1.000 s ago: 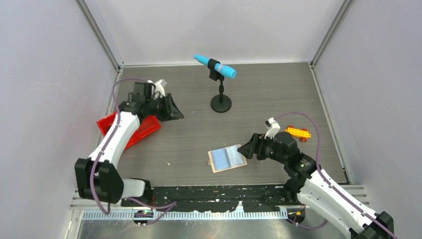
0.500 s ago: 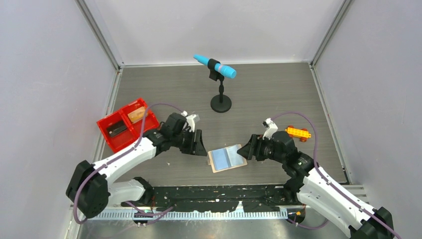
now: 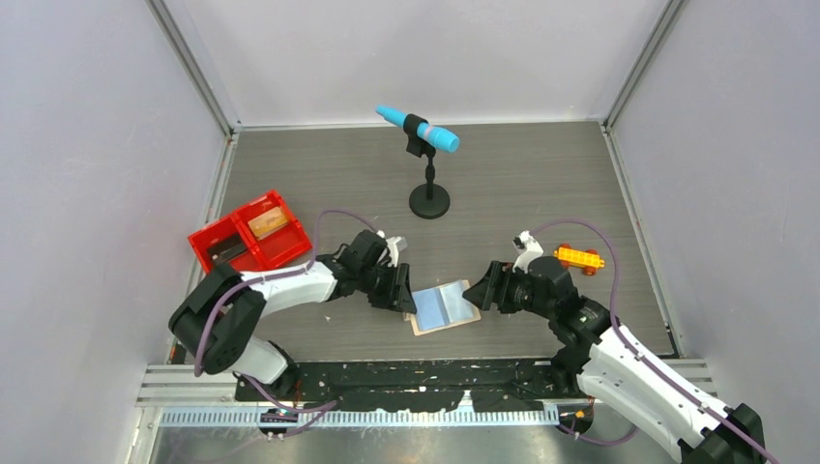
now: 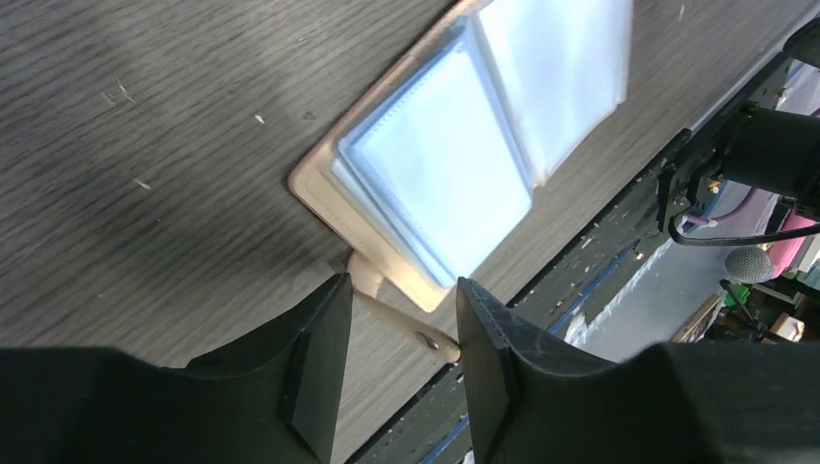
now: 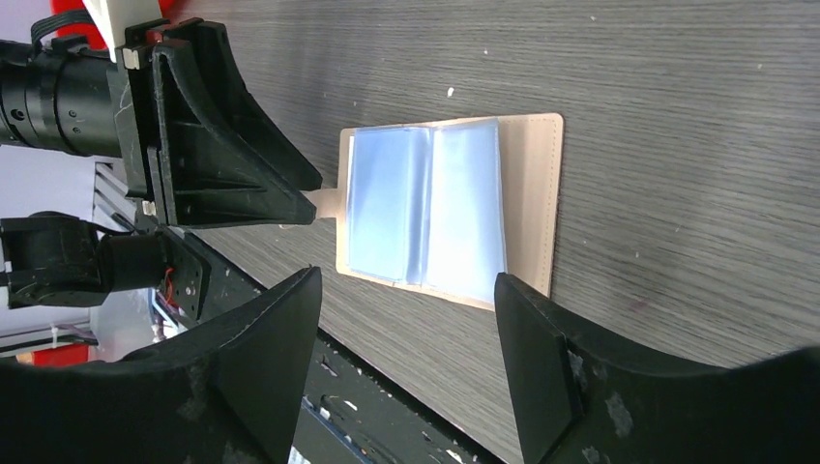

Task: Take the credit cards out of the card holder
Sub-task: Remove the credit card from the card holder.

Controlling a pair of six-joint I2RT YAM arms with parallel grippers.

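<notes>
The card holder (image 3: 442, 306) lies spread open on the table, its blue-grey plastic sleeves (image 4: 454, 164) facing up. My left gripper (image 3: 406, 298) sits at its left edge, open, and the small tan side tab (image 4: 401, 314) lies between the fingers, its tip against one pad. My right gripper (image 3: 476, 290) hovers open at the holder's right edge, holding nothing. In the right wrist view the card holder (image 5: 450, 208) lies just beyond the fingers. Two credit cards rest in the red tray (image 3: 293, 242): a tan-orange one (image 3: 271, 220) and a dark one (image 3: 227, 251).
A black stand with a blue microphone (image 3: 419, 129) is at the back centre. An orange toy brick car (image 3: 578, 257) lies right of the right arm. The black rail (image 3: 425, 372) runs close in front of the holder's near edge.
My left arm has swung from the red tray across to the card holder's left edge, its jaws now around the tab. The right gripper has hardly moved.
</notes>
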